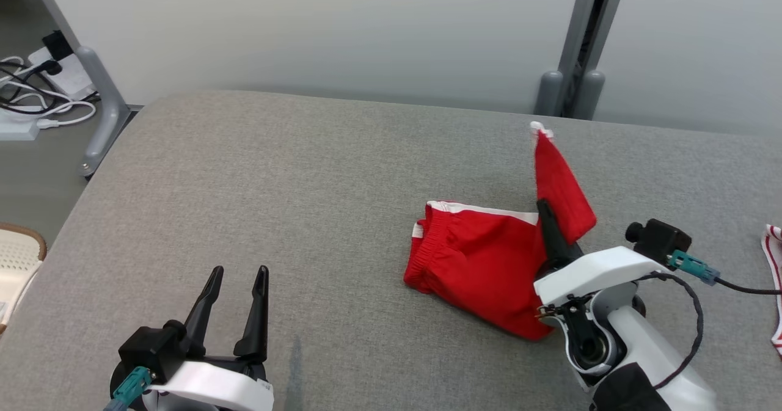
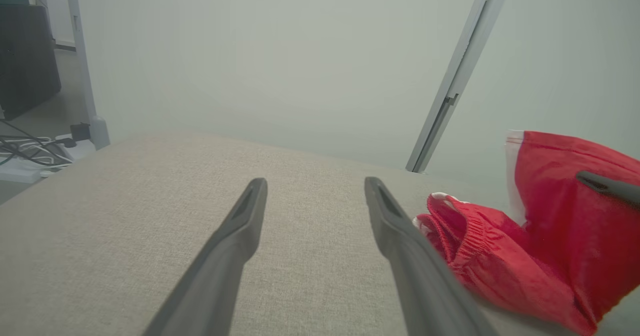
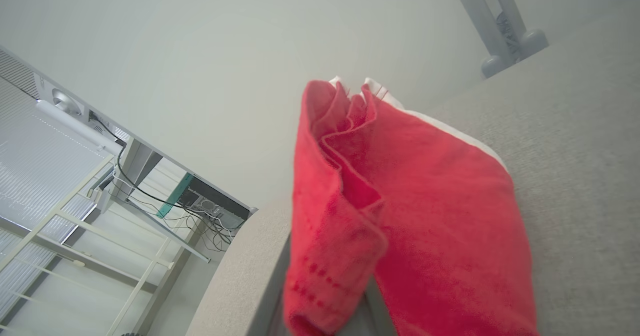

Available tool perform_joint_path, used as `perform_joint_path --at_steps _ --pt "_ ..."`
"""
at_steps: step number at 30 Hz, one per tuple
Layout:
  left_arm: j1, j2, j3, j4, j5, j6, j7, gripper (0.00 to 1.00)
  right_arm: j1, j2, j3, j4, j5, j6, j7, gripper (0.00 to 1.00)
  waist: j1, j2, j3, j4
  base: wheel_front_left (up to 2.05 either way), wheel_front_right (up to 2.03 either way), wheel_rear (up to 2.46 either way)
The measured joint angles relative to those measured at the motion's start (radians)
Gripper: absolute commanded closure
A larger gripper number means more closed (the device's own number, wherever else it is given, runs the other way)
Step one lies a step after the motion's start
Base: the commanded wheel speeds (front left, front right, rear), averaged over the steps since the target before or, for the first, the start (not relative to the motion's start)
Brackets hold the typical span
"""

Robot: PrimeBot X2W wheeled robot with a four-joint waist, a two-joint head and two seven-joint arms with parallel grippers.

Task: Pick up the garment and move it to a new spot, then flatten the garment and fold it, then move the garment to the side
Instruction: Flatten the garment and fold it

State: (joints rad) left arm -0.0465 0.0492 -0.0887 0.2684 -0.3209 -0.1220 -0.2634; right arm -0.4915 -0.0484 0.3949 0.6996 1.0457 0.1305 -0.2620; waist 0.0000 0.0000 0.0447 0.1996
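The garment (image 1: 482, 258) is a pair of red shorts with white trim, lying on the grey table (image 1: 305, 185) right of centre. My right gripper (image 1: 544, 208) is shut on one part of it and holds that flap up off the table, so it stands above the rest. In the right wrist view the red cloth (image 3: 400, 216) drapes over the fingers and hides them. My left gripper (image 1: 239, 272) stands open at the lower left, apart from the cloth, with nothing between its fingers. The left wrist view has the shorts (image 2: 500, 256) just right of that gripper (image 2: 315, 182).
A red and white cloth (image 1: 774, 276) lies at the table's right edge. Cables and a power strip (image 1: 36, 99) sit on the floor at the far left beside a grey frame leg (image 1: 104, 99). Grey posts (image 1: 574, 87) stand behind the table.
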Motion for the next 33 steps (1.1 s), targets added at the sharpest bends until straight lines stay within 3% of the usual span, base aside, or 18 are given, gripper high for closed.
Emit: perform_joint_path --at_steps 5,11,20,21,22,23,33 --pt "0.004 0.000 -0.007 0.002 -0.016 0.003 0.000 0.00 -0.013 0.003 0.111 -0.012 0.028 0.000 -0.002 1.00 0.0000 0.0000 -0.002 0.042 0.00 0.00 0.00" --pt "0.009 0.000 -0.009 0.005 -0.037 0.010 0.000 0.00 -0.040 0.001 0.202 0.056 0.062 0.000 -0.002 1.00 0.0000 0.0000 0.008 0.100 0.00 0.00 0.00" --pt "-0.001 0.000 -0.025 0.008 -0.053 0.010 0.000 0.00 -0.087 0.000 0.296 0.128 0.118 0.000 -0.002 1.00 0.0000 0.0000 0.046 0.154 0.00 0.00 0.00" --pt "-0.002 0.000 -0.027 0.008 -0.056 0.010 0.000 0.00 -0.094 0.001 0.314 0.138 0.119 0.000 -0.002 0.82 -0.0001 0.0000 0.050 0.158 0.00 0.00 0.00" --pt "-0.003 -0.001 -0.028 0.009 -0.058 0.010 0.000 0.00 -0.100 0.001 0.329 0.151 0.121 0.000 -0.002 0.82 0.0000 0.0000 0.053 0.162 0.00 0.00 0.00" --pt "-0.003 0.000 -0.029 0.011 -0.058 0.010 0.000 0.00 -0.104 0.001 0.347 0.160 0.130 0.000 -0.002 0.00 -0.0001 0.0000 0.057 0.165 0.00 0.00 0.00" --pt "-0.022 0.000 -0.038 0.021 -0.068 0.010 0.000 0.00 -0.138 0.001 0.500 0.158 0.205 0.000 -0.002 0.00 -0.0001 0.0000 0.076 0.172 0.00 0.00 0.00"
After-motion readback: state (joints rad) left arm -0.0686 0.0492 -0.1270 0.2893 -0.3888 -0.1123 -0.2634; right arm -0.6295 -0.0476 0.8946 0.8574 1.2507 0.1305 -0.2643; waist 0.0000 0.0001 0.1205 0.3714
